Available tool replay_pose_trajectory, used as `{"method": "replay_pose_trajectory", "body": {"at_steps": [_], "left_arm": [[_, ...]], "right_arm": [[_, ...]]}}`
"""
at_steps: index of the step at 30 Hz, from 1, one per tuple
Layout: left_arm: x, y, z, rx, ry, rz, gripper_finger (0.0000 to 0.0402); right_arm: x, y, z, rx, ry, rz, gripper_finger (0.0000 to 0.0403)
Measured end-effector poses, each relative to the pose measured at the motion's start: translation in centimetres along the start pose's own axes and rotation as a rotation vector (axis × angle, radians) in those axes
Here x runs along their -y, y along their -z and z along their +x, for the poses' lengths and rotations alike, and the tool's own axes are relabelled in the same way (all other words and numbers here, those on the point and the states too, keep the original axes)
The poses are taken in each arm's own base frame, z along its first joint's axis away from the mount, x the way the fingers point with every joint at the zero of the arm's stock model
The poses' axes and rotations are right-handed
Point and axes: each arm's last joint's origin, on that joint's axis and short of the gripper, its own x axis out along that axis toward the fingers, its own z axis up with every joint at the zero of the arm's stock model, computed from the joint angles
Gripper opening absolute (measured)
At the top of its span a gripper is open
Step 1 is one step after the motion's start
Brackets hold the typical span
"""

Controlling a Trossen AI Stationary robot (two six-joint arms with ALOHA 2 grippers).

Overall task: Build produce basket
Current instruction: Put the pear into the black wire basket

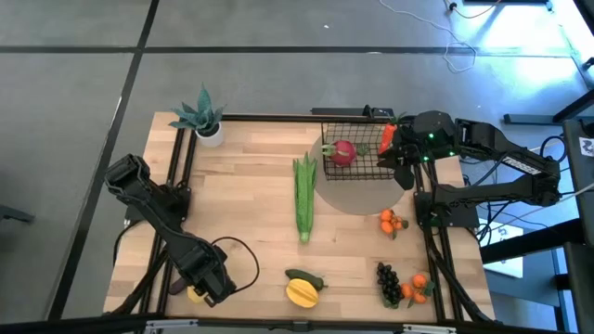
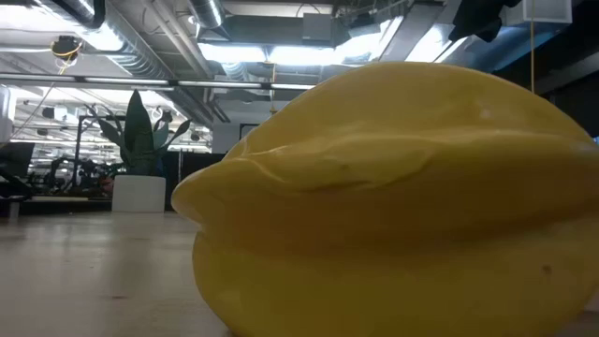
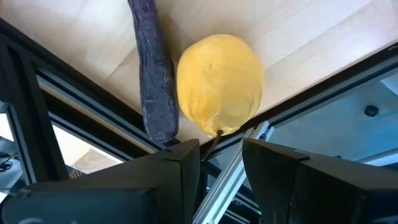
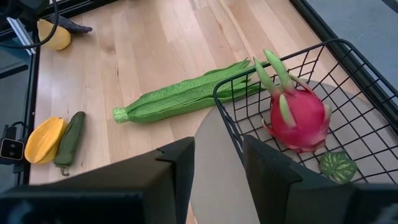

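The black wire basket [image 1: 357, 148] stands on a round pale disc [image 1: 364, 197] at the table's far right. It holds a pink dragon fruit with green tips [image 4: 297, 118] and a small green-striped piece [image 4: 337, 167]; something orange [image 1: 387, 137] shows at its right side. My right gripper [image 4: 217, 158] hovers open over the basket's wall, at its right side [image 1: 401, 160]. My left gripper [image 3: 221, 155] is open at the near-left corner [image 1: 209, 283], just short of the yellow lemon [image 3: 221, 81], which lies beside the purple eggplant [image 3: 152, 68].
The corn [image 1: 304, 195] lies mid-table. Oranges [image 1: 392, 221], dark grapes [image 1: 388, 283] and more oranges [image 1: 419, 286] lie on the right. The star fruit and a green pepper [image 1: 304, 278] lie at the near edge; the star fruit fills the low view [image 2: 393, 197]. A potted plant [image 1: 202, 116] stands far left.
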Motion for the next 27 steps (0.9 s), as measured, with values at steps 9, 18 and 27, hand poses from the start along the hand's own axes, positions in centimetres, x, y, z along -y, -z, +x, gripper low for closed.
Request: {"method": "replay_pose_trajectory", "body": {"at_steps": [9,18,27], "left_arm": [[-0.02,0.0,0.0,0.001,-0.002,-0.001,0.0097],[-0.02,-0.02,0.0,0.001,-0.002,-0.003,0.0038],[-0.01,-0.11,-0.03,0.014,0.0,-0.005,0.0001]], "right_arm": [[0.0,0.0,0.0,0.0,0.0,-0.003,0.0126],[0.01,0.0,0.0,0.0,0.0,-0.007,0.0126],[0.0,0.0,0.0,0.0,0.0,-0.01,0.0126]]}}
